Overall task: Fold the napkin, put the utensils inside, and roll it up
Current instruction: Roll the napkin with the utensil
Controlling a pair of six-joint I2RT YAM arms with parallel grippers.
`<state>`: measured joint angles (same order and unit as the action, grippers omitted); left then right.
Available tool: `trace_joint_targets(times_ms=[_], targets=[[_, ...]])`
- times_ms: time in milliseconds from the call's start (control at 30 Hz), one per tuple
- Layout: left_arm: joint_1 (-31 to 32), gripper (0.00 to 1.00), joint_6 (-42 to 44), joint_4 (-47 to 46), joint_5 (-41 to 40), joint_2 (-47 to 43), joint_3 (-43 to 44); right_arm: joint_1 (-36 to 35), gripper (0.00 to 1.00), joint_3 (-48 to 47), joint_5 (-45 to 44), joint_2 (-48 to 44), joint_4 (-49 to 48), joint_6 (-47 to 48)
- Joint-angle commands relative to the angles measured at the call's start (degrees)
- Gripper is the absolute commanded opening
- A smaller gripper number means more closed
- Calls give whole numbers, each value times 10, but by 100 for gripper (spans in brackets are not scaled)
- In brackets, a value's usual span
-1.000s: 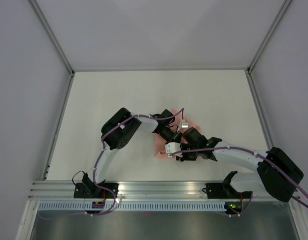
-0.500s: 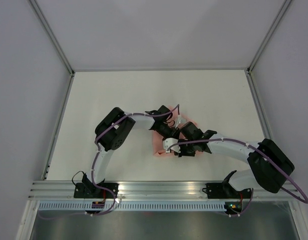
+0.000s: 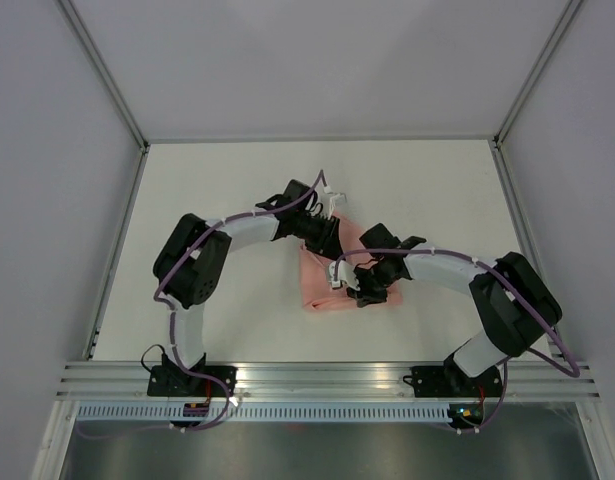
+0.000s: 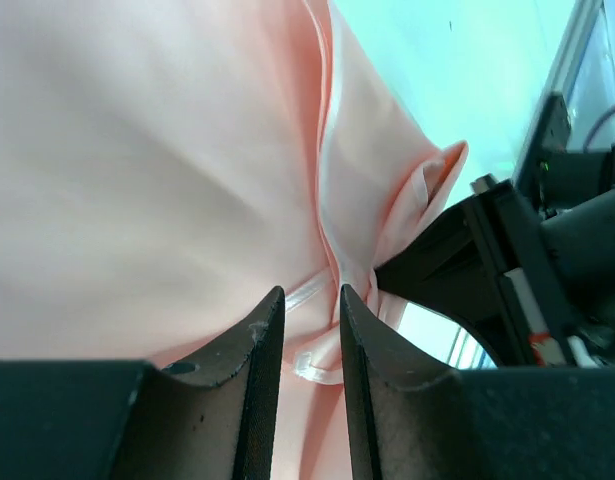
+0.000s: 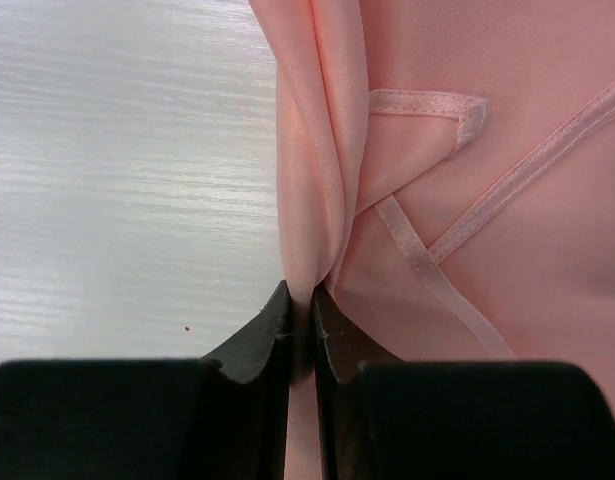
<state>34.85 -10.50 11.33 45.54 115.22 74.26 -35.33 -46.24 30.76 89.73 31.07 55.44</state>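
Note:
The salmon-pink napkin (image 3: 320,285) lies creased near the middle of the white table (image 3: 217,180), partly under both arms. My left gripper (image 3: 333,238) hovers over its far edge. In the left wrist view the left gripper (image 4: 312,292) is open, and a hemmed corner of the napkin (image 4: 137,180) shows in the gap between its fingers. My right gripper (image 3: 359,290) sits at the napkin's right side. The right wrist view shows this gripper (image 5: 300,293) shut on a raised fold of the napkin (image 5: 467,200). The utensils are out of view.
Grey walls enclose the table on three sides. An aluminium rail (image 3: 317,375) carries both arm bases at the near edge. The right arm's black wrist (image 4: 547,250) stands close beside the left fingers. Bare tabletop (image 5: 117,150) lies left of the pinched fold.
The left arm has swung away from its base toward the napkin's far edge and its jaws have parted. The right gripper has stayed in place and shut on a fold of the napkin.

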Motion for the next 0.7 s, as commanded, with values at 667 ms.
trace_joint_targets(times_ms=[667], targets=[[153,35,141,-298,-453,-432,-373,94,11,-184,122,283,297,144]])
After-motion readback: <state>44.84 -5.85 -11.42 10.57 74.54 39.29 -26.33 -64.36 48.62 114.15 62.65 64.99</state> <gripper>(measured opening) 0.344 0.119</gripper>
